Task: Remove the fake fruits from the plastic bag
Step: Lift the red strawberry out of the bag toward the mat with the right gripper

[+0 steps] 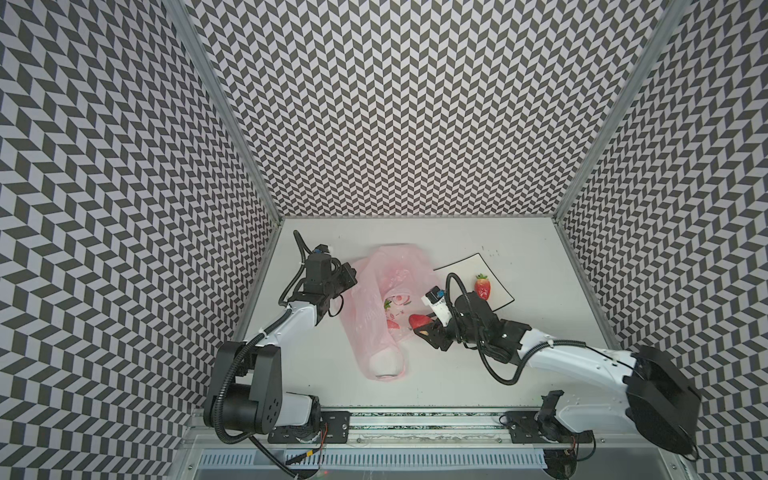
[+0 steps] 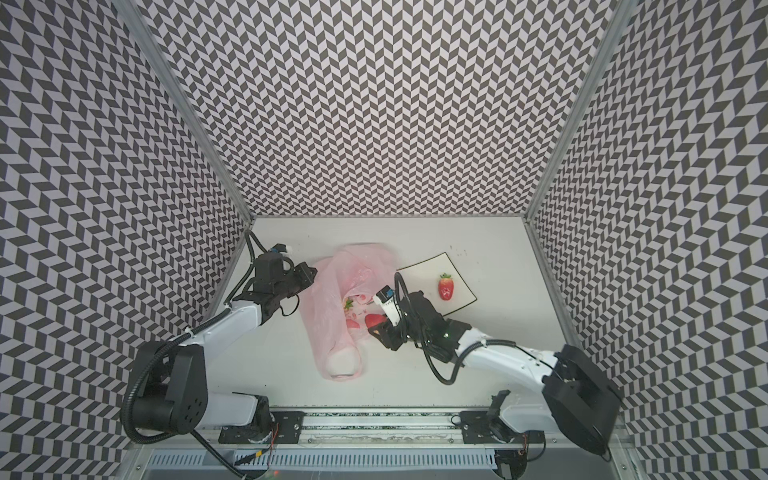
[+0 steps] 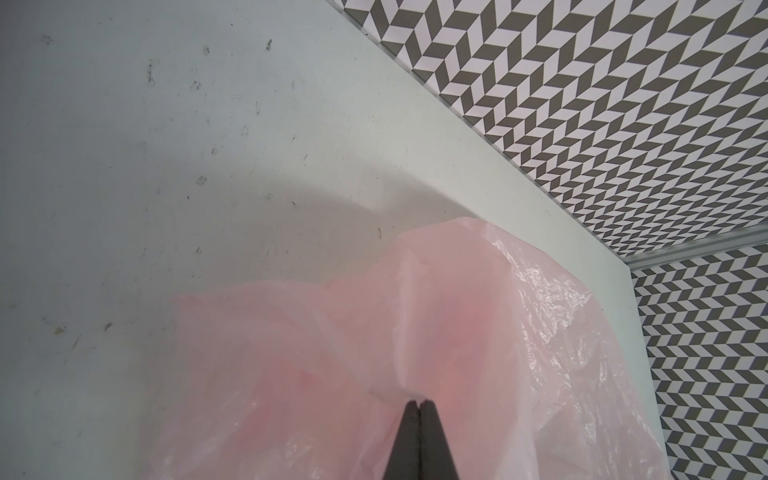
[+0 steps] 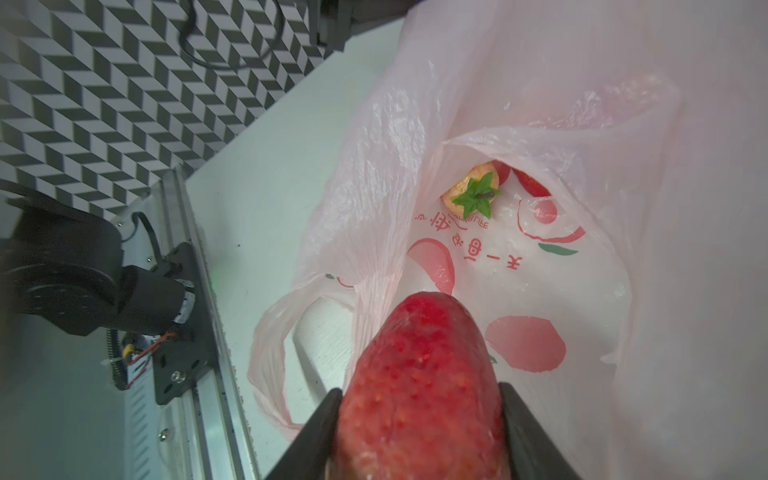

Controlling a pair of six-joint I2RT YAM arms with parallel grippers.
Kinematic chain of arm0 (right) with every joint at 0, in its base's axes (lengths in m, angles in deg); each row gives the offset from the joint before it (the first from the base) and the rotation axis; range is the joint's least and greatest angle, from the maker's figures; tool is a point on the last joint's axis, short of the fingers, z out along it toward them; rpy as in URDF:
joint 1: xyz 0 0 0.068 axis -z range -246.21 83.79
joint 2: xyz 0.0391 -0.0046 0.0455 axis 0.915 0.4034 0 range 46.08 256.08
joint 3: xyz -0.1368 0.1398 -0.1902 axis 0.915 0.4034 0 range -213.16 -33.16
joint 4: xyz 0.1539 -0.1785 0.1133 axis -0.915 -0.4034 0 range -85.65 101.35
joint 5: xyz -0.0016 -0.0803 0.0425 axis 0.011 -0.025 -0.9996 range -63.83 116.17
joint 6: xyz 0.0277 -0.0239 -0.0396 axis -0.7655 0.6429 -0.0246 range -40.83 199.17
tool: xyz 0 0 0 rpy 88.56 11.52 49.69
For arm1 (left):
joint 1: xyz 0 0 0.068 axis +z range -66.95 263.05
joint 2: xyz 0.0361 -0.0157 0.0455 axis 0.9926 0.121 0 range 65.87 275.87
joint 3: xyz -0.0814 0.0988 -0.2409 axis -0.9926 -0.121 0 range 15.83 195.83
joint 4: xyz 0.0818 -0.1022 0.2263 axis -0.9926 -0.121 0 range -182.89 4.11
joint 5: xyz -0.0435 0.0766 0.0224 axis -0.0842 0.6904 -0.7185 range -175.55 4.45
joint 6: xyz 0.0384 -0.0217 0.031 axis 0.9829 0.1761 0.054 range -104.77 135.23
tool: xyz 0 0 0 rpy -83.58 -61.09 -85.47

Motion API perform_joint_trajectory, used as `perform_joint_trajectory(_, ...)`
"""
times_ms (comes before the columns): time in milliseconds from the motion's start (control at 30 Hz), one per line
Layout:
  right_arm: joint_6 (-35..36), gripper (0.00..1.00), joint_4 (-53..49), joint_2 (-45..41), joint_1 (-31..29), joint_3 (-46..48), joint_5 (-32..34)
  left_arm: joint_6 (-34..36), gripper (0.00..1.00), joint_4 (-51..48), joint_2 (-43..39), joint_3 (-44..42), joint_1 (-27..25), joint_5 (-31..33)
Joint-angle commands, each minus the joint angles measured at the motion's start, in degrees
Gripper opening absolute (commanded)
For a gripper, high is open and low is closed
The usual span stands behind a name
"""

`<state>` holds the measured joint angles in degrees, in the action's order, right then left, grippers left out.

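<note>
The strawberry (image 4: 419,386) in the right gripper (image 4: 419,399) sits clamped across its middle, at the bag (image 1: 374,307) mouth near the table (image 1: 457,374) centre; it looks light, stiff and glossy, so a mid-body grip suits. The left gripper (image 3: 419,405) pinches the soft, crinkly film. One strawberry (image 1: 482,286) lies on the plate (image 1: 461,266); one orange fruit (image 4: 469,193) and at least one red fruit (image 4: 534,187) remain inside.

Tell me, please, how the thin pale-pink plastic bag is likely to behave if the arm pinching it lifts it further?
The thin pale-pink plastic bag looks floppy: it crumples and folds where the left gripper pinches its edge, so it would probably drape rather than hold shape. The small orange fruit with a green cap inside could roll toward the low end. The film looks glossy, so it may slip.
</note>
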<state>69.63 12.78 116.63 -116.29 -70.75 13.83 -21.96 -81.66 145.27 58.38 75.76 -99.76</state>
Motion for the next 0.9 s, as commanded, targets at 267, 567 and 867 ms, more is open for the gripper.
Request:
perform_joint_trajectory(267, -10.9, 0.39, -6.1, -21.4, 3.8, 5.0, 23.8, -0.6, 0.0, 1.6, -2.2, -1.6, 0.5, 1.0)
perform_joint_trajectory(567, -20.8, 0.37, -4.1, -19.9, 14.0, 12.1, 28.7, -0.8, 0.0, 2.1, -2.7, -2.0, 0.8, 0.5)
perform_joint_trajectory(867, -21.0, 0.37, 9.1, -4.1, 15.8, 11.3, 24.3, -0.6, 0.0, 1.9, -2.9, -2.0, 0.8, 0.1)
